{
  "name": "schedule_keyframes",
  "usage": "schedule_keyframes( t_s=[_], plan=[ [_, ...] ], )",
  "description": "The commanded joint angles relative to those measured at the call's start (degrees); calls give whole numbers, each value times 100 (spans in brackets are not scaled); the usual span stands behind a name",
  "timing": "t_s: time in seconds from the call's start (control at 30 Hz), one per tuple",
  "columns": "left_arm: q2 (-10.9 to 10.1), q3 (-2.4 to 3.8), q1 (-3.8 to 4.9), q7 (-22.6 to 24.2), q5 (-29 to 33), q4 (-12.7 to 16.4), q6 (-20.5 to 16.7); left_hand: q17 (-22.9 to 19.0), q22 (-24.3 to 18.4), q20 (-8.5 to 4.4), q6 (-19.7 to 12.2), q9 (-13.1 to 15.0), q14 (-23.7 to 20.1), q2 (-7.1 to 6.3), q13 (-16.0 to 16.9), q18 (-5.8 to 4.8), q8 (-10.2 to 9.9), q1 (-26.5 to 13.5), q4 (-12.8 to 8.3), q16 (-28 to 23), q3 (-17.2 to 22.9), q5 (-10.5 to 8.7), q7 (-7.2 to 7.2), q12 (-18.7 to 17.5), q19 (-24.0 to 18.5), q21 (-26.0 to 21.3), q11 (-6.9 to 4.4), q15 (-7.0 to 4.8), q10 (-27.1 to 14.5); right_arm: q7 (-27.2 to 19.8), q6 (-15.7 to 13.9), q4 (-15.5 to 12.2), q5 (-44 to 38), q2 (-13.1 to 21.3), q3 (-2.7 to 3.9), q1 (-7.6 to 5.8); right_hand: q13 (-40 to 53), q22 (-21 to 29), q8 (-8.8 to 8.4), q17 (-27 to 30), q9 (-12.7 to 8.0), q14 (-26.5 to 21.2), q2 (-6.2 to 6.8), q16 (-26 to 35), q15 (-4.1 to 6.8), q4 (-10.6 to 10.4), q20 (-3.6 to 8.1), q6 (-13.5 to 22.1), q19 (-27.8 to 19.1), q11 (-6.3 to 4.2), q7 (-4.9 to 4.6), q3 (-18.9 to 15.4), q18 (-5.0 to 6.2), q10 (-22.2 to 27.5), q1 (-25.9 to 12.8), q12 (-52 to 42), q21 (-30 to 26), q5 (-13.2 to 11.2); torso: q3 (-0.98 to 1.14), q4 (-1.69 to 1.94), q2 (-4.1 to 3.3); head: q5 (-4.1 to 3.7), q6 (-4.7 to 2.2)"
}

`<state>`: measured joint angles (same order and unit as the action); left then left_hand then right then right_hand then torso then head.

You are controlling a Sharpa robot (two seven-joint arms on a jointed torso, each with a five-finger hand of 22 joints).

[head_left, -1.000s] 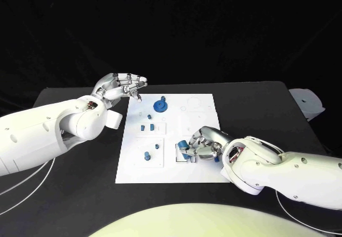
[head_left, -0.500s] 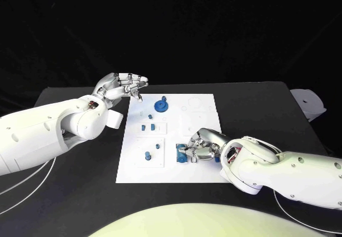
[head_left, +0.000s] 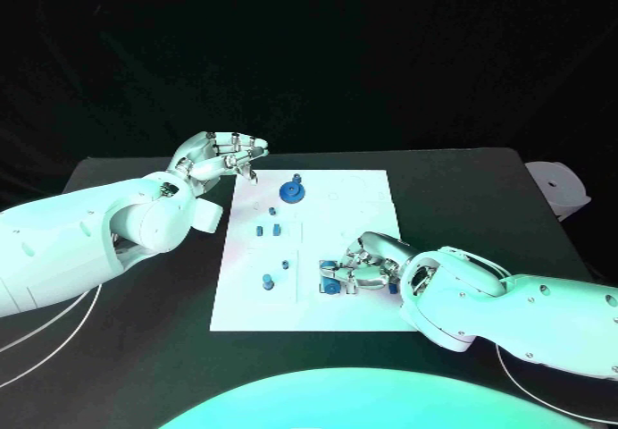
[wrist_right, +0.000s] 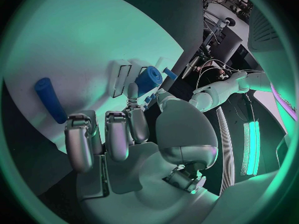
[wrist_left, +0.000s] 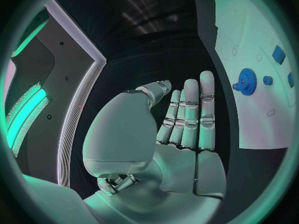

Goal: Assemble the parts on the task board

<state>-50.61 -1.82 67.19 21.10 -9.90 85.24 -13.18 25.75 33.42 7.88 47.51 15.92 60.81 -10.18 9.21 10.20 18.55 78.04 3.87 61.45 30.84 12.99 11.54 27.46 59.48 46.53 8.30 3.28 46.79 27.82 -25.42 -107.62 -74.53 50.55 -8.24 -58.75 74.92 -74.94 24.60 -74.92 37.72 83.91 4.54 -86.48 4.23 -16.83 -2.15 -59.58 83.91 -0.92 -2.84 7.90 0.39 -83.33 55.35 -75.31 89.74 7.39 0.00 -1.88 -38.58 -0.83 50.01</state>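
Observation:
The white task board (head_left: 347,206) lies in the middle of the black table. My right hand (head_left: 367,270) hovers over its near right part and pinches a short blue cylinder (wrist_right: 148,80) between thumb and a fingertip, right at a small framed slot (wrist_right: 122,77). A longer blue peg (wrist_right: 50,99) lies flat on the board beside the other fingers. My left hand (head_left: 221,156) hovers past the board's far left corner, fingers stretched side by side, holding nothing. A blue gear (head_left: 294,190) stands on the board's far part; it also shows as the blue gear (wrist_left: 244,79) beyond the left fingers.
Several small blue parts (head_left: 267,230) sit in the board's left column, down to one blue part (head_left: 267,282) near the front. A white object (head_left: 556,186) sits at the table's right edge. Cables (head_left: 52,340) trail under the left arm.
My right hand has shifted only slightly, keeping the blue cylinder at the slot. The left hand has stayed still.

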Motion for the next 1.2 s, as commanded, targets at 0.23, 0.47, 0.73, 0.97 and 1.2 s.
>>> schedule_keyframes(
  t_s=[0.23,0.47,0.73,0.97,1.2],
  plan=[
    [-7,4,3,30,24,13,64,-5,-4,26,-15,7,-36,20,-5,39,30,30,-21,0,-7,35,9,33,8,-24,-8,12,-27,-552,-10,-387,-108,332,1,8,342,-1506,66,-739,23,465,-39,-35,54,41,50,57,609,-43,10,-70,-39,-18,394,0,26,124,0,-15,9,29,-1],
    [-12,4,3,27,24,12,65,-5,-4,26,-15,7,-36,20,-5,39,30,30,-21,0,-7,35,9,33,8,-24,-8,12,-27,-728,512,-482,-51,514,1,4,379,-1506,118,-767,64,470,36,-48,57,82,54,98,609,-46,12,-109,-39,-28,913,-9,26,121,5,-21,4,36,-1],
    [-9,4,3,27,24,14,65,-5,-4,26,-15,7,-36,20,-5,39,30,30,-21,0,-7,35,9,33,8,-24,-8,12,-27,-726,675,-450,-46,556,0,4,389,-1506,127,-770,71,470,23,-48,55,81,53,112,609,-45,10,-86,-39,-30,1065,-11,26,52,4,-2,1,16,-1],
    [-9,3,3,26,24,16,64,-6,-4,28,-17,7,-38,27,-8,39,33,22,-17,2,-7,35,10,41,7,-24,-7,13,-33,-643,650,-313,-63,478,1,3,409,-1506,139,-774,77,471,-30,-50,55,38,52,100,609,-45,11,-73,-39,-41,1069,-31,26,110,-1,2,-5,26,-1],
    [-10,3,3,23,24,16,68,-7,-5,28,-17,8,-38,28,-8,39,34,19,-15,3,-7,35,10,42,6,-24,-7,14,-35,-543,504,-150,-91,340,1,3,437,-1506,157,-782,85,472,-123,-53,57,11,52,80,609,-48,15,-70,-39,-59,1009,-61,26,129,3,0,-7,37,-1]
  ],
)
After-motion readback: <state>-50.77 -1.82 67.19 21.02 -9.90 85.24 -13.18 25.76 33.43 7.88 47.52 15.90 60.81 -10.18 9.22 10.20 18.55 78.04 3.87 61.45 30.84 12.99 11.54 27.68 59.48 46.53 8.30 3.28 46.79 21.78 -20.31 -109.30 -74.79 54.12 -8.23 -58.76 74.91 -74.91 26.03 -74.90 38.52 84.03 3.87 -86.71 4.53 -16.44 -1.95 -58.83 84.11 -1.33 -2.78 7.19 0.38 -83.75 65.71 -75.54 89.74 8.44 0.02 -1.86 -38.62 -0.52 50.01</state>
